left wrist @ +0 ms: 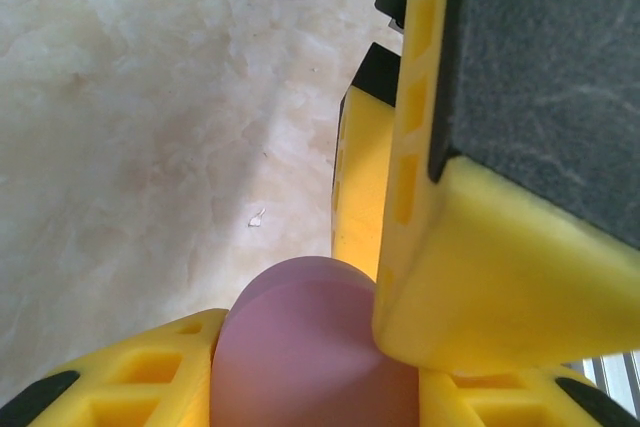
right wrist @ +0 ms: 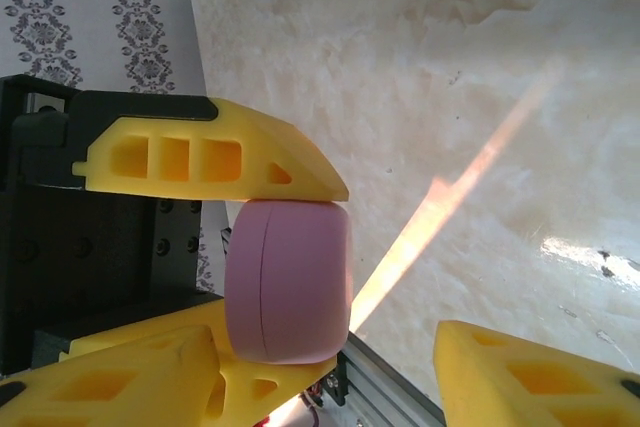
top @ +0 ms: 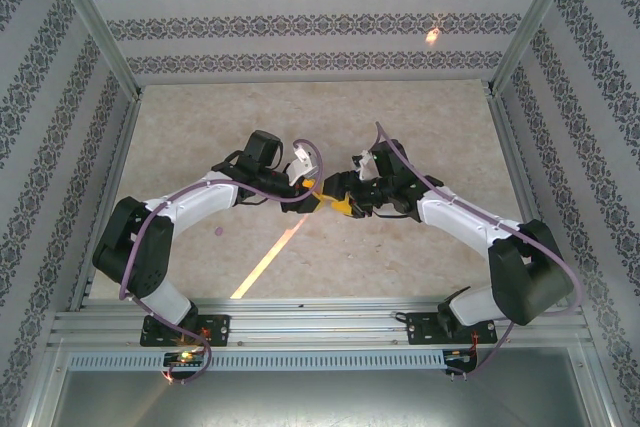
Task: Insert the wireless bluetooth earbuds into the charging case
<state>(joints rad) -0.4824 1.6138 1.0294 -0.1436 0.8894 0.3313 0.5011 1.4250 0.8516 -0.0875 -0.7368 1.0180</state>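
Item: pink-lilac, pebble-shaped plastic charging case, lid seam closed, held clear of the table.

Position: between the two yellow plastic fingers of the left gripper, which pinch it on opposite faces. In the left wrist view the case sits low between those fingertips.

Right gripper: nose to nose with the left one, jaws spread. The case lies inside their gap, just beside one yellow finger and well apart from the other. In the left wrist view a black-padded right finger appears to touch the case's upper edge.

Surface: beige marbled table top below both sets of jaws. A narrow orange streak of light runs from beneath the jaws toward the near aluminium rail. A small pale fleck lies beyond the left fingertips.

Room: walls on three sides, white with grey ornamental bands. Aluminium corner posts. Bright light spot on the back wall.
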